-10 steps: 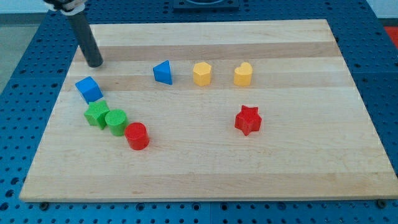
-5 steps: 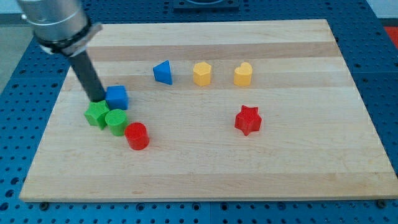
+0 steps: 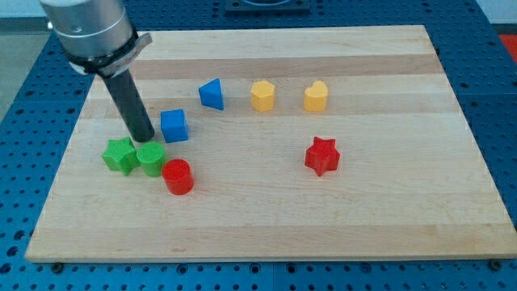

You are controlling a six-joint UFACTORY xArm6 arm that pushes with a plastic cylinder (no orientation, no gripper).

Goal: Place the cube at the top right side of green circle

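Blue cube sat just up-right of the green circle; the tool, a plain rod without jaws, had its tip just left of the cube. Only a gentle nudge seemed wise.

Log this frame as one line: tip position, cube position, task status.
tip: at blue cube's left | blue cube: upper right of green cylinder, slightly apart | status: cube roughly at goal
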